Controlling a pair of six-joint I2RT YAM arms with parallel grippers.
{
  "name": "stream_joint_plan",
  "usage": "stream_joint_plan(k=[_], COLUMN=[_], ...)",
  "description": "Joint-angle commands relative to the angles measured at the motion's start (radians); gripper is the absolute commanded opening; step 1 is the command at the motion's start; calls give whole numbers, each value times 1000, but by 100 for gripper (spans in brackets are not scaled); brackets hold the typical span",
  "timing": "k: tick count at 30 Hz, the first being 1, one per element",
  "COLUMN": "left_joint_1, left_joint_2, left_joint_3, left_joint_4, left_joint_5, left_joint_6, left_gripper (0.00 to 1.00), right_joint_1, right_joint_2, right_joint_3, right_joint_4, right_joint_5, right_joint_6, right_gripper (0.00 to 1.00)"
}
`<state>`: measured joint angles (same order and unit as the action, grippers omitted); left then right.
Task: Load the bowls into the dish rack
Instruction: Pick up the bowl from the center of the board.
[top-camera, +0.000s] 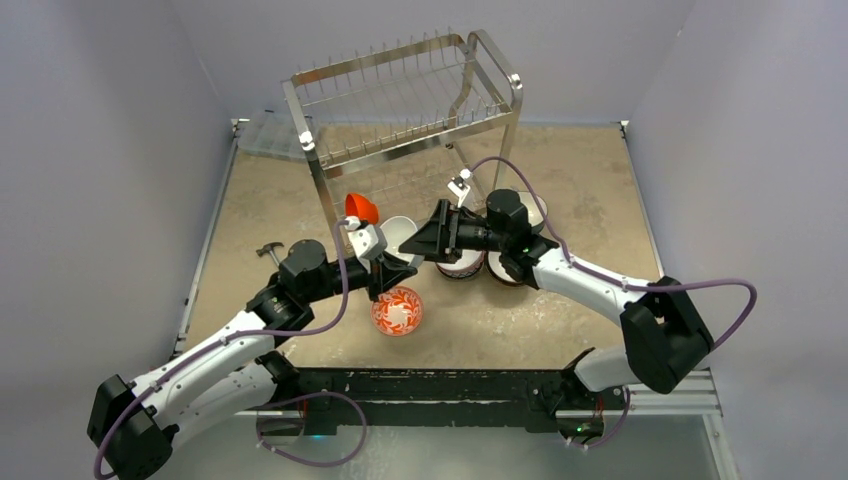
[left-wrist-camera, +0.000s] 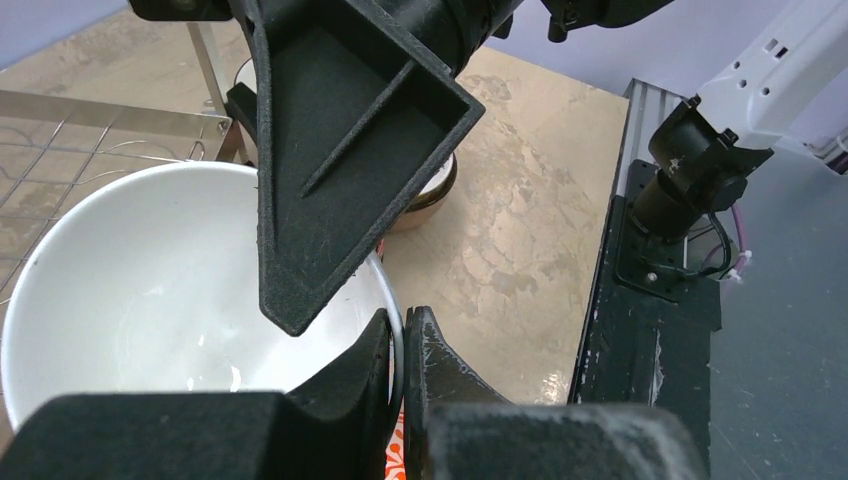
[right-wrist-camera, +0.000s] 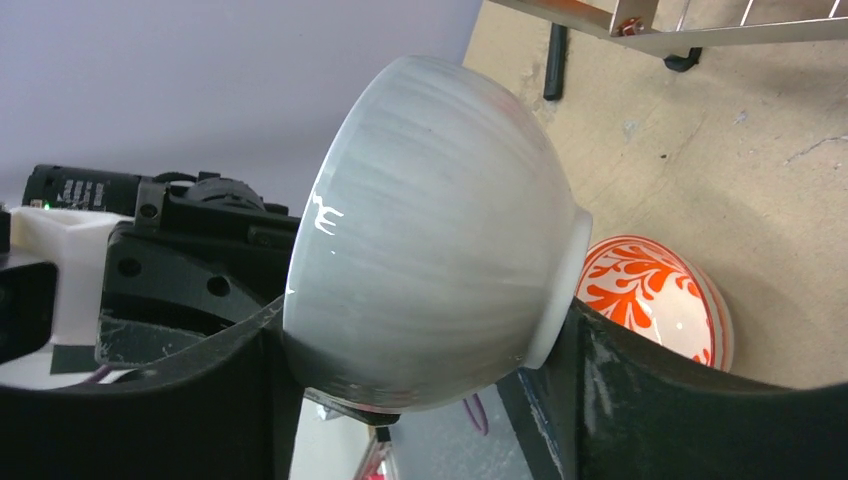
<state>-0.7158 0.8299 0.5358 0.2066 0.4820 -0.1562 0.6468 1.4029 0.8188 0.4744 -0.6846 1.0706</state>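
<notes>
So we're mid-handover in front of the dish rack (top-camera: 400, 100): left fingers (left-wrist-camera: 345, 375) pinch the rim of the white bowl (right-wrist-camera: 430, 240), right fingers (right-wrist-camera: 620, 390) straddle it, grip unclear, so next we'd want right clamping before left lets go.

The bench (top-camera: 590, 200) is sandy brown with pale blotches, like stone. Plain purple-grey walls (top-camera: 100, 150) stand around it on three sides. At the back left corner is a see-through plastic box (top-camera: 268, 135). Near the left edge of the bench lies a small thing (top-camera: 270, 250) with a dark head and a thin handle. It may be a tiny hammer, but it is too small to tell for sure. A black bar (top-camera: 430, 385) runs along the near edge of the bench, with white scuff marks on it.
</notes>
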Motion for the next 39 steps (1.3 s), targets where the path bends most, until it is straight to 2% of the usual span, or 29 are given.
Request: stream_joint_plan(k=[1,2,5,6,11,16,21,22,27,29,30,33,39], left_joint_1=[-20,-20,-20,-20,-20,-20,-19,-18,-18,-18,-18,-17,-14], left_joint_2=[-6,-3,-2,-3,-11,-42,-54,-54,-50,-46,-45,-42,-60], left_joint_3=[13,13,14,10,7,-4,15,23,47,57,64,87,98], left_joint_4=[31,26,17,23,21,14,-56,-77,-132,-156,-174,-257,-307], left_joint_5=[26,13,-19,-41,-105,-180,-281,-304,-318,-322,-326,-386,-373], left_joint_6=[3,1,-11,-25,-60,-126,-183,-196,-236,-245,-250,-306,-299], left_gripper=[0,0,0,5,43,65,73,78,91,93,98,99,99], right_joint_1=[11,11,11,12,8,-10,-31,-35,-38,-38,-37,-38,-38], right_joint_2=[-18,-21,-35,-38,-57,-82,-109,-113,-125,-131,-133,-132,-124], right_joint_3=[46,43,29,24,14,2,2,5,37,48,51,64,66], right_joint_4=[124,118,99,92,53,20,-44,-63,-182,-220,-232,-265,-284], right_joint_5=[-10,-9,-7,-10,2,24,43,50,98,118,126,142,153], right_joint_6=[3,-1,-11,-13,-36,-62,-108,-121,-206,-233,-243,-276,-305], right_gripper=[48,39,4,0,0,0,0,0,0,0,0,0,0])
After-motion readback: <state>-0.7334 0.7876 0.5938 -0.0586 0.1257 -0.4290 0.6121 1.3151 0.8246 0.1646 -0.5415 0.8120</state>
